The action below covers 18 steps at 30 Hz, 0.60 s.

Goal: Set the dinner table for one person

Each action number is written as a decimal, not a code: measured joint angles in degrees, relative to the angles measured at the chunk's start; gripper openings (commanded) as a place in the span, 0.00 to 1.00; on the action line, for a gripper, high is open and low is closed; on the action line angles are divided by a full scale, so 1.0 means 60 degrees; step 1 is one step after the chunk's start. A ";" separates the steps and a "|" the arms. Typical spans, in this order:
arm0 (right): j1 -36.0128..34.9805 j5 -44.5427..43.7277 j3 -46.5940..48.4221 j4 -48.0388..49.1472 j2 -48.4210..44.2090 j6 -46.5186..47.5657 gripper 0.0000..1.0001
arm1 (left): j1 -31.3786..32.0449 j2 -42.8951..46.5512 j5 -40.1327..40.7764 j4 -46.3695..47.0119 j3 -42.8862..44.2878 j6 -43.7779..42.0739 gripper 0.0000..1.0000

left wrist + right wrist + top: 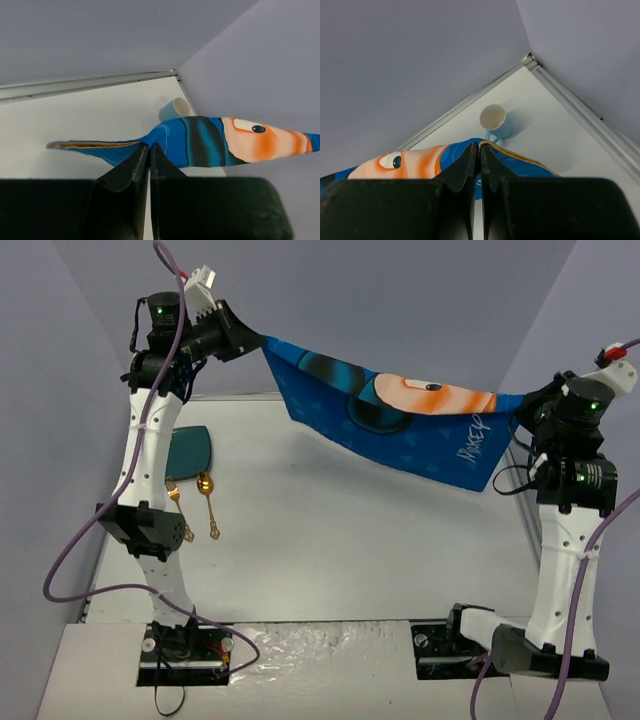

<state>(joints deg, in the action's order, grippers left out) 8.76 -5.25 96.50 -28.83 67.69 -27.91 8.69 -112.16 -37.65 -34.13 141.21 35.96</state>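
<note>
A blue Mickey Mouse cloth placemat hangs in the air, stretched between my two grippers above the white dinner table. My left gripper is shut on its upper left corner; the left wrist view shows the jaws pinching the blue cloth. My right gripper is shut on the right corner; the right wrist view shows the jaws closed on the cloth's edge. A light blue mug stands on the table at the far right corner, also in the left wrist view.
A dark teal plate lies at the table's left side. A gold spoon and a gold fork lie just right of the left arm. Grey walls close in behind and on both sides.
</note>
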 measured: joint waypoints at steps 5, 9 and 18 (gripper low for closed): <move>-0.0498 -0.0497 -0.1537 0.0631 -0.1493 0.0473 0.00 | -0.0093 0.1870 -0.0762 0.1441 -0.3307 -0.0238 0.00; -0.1024 -0.0509 -0.4343 0.0651 -0.3311 0.0547 0.00 | -0.0309 0.3998 -0.0723 0.2309 -0.7288 -0.0601 0.00; -0.1167 0.1700 -0.9815 -0.0133 -0.6147 -0.0980 0.00 | -0.0459 0.4378 0.1318 0.2186 -1.3244 -0.1916 0.00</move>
<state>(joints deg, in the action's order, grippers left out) 1.76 4.94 37.61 -29.63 30.81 -33.79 5.93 -85.89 -29.75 -21.02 61.74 24.46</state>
